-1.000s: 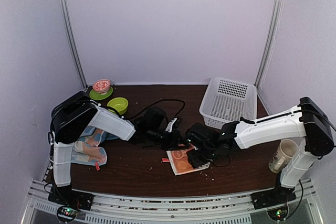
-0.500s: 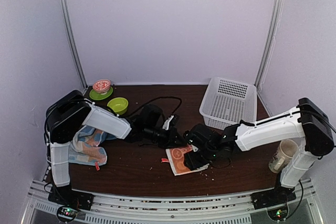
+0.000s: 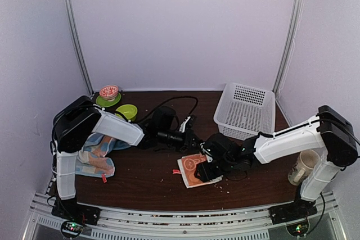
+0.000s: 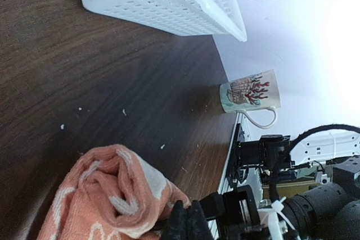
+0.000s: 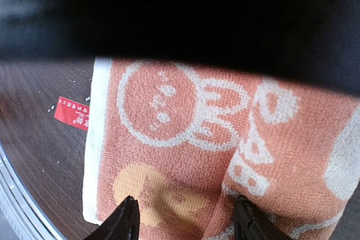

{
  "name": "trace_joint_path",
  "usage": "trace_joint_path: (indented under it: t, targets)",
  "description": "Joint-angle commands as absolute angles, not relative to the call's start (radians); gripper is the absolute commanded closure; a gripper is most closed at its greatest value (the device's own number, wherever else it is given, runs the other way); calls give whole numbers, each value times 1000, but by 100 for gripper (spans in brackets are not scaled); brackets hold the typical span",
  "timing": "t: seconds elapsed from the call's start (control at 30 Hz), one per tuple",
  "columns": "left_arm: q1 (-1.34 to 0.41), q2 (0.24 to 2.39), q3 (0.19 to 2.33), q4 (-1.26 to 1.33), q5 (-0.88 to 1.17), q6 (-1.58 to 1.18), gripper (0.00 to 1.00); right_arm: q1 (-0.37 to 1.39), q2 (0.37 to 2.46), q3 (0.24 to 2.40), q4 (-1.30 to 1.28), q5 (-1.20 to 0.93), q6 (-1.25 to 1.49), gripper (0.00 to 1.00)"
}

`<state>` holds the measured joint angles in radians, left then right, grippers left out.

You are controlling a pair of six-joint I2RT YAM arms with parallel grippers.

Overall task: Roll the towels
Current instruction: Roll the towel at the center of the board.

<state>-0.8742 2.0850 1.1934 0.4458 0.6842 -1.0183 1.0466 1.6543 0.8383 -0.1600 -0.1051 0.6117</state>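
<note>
Two towels (image 3: 194, 172) (image 3: 95, 158) — one basket (image 3: 244, 108), one mug (image 3: 305, 166)

Both my arms are built alike: smooth white shell links joined by rounded black joint housings. My left arm (image 3: 118, 128) carries a bulky black shoulder housing (image 3: 76, 123) on the left. My right arm (image 3: 287, 139) has a matching black block (image 3: 339, 136) on the far right. Each arm stands on a black base at the near edge, the left base (image 3: 70, 212) and the right base (image 3: 291, 213), each with small green and red lights in front. A thin black cable (image 3: 183, 98) loops out on the far side of my left wrist. My left gripper (image 4: 188, 220) is matt black. My right gripper (image 5: 185, 217) ends in two black pointed fingertips (image 5: 125, 218).
</note>
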Motion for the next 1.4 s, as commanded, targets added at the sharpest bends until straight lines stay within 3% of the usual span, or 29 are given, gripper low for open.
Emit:
trace_joint_path:
  t: [0.0,0.37,0.67,0.97,1.37]
  targets:
    - [-895,2155,1248,553,769,-1061,100,1040,1653,813,-178,-116,596,42]
    - [-897,2243,1244,619,798,-1131,100,1041,1544,766,-127,-120,573,40]
    - [-895,2294,1277,566,774,-1125,100,1042,1479,819,-252,-130,536,39]
    - [-894,2299,1278,533,759,-1114,100,928,1303,677,-206,-136,661,40]
    - [-894,2260,1252,477,742,-1081,100,807,1418,605,-39,-294,726,49]
